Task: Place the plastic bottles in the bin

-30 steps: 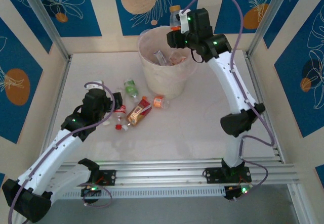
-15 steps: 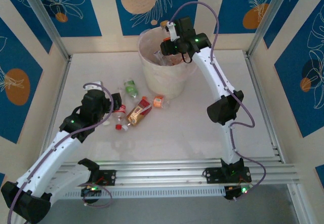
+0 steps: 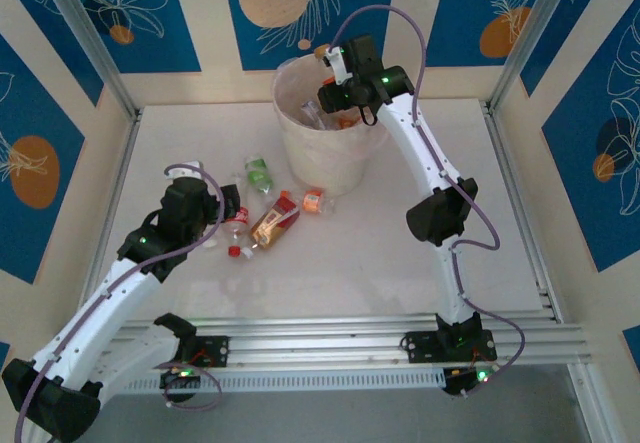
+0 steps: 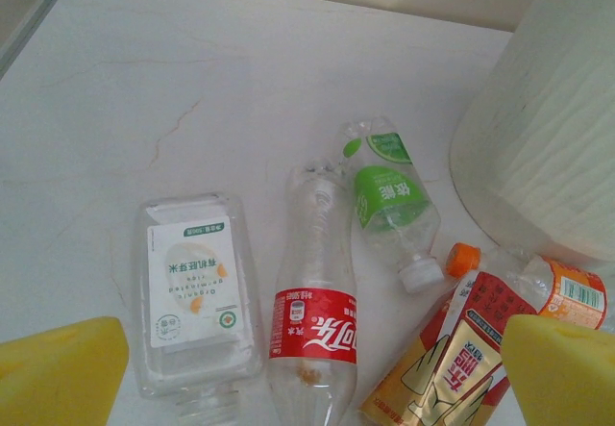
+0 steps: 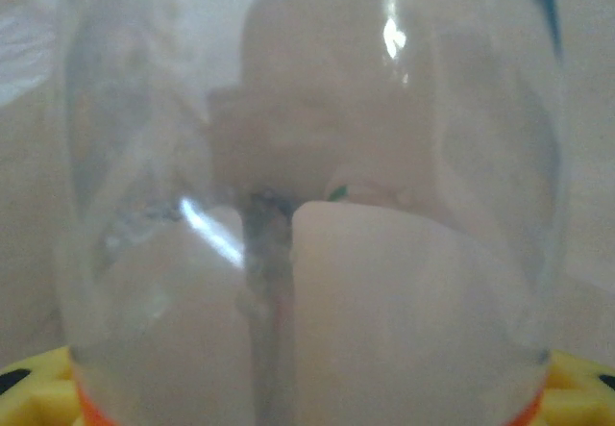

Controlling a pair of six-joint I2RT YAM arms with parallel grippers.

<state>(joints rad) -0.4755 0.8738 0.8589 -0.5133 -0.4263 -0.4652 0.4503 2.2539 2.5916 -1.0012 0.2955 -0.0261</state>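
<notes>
The right claw grips a clear bottle, smooth and rounded with an orange band, at the mouth of the tall cream bin. The bin's wall looks faintly ribbed. Beside it on the pale, veined counter lie a crumpled red-labelled bottle, a green-labelled bottle and a flat white-labelled bottle. The left claw hangs wide above them.
</notes>
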